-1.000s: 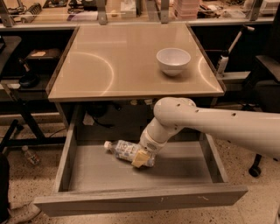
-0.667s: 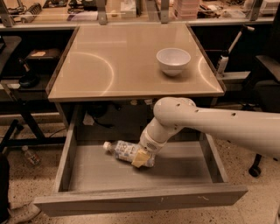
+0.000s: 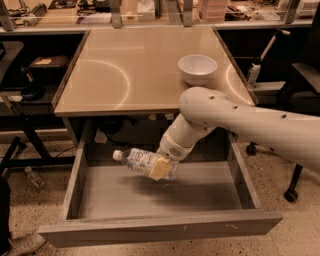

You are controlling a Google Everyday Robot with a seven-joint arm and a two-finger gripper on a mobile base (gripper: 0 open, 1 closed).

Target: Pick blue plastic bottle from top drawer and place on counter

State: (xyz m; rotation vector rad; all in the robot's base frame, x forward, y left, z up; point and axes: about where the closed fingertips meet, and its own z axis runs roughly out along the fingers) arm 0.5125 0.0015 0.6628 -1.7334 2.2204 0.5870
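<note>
The blue plastic bottle (image 3: 136, 159) is clear with a white cap and a pale blue-and-white label. It hangs on its side, cap to the left, lifted above the floor of the open grey top drawer (image 3: 165, 227). My gripper (image 3: 161, 169) is shut on the bottle's right end, with a tan finger pad across it. The white arm reaches in from the right, in front of the front edge of the beige counter (image 3: 125, 70). The bottle's shadow lies on the drawer floor below it.
A white bowl (image 3: 198, 68) stands on the counter's right side. A cluttered workbench (image 3: 100, 15) runs along the back. A tiny clear bottle (image 3: 34, 177) lies on the floor at the left. A chair (image 3: 305, 85) stands at the right.
The gripper has lifted the bottle off the drawer floor; it now hangs above the floor, and its shadow has parted from it.
</note>
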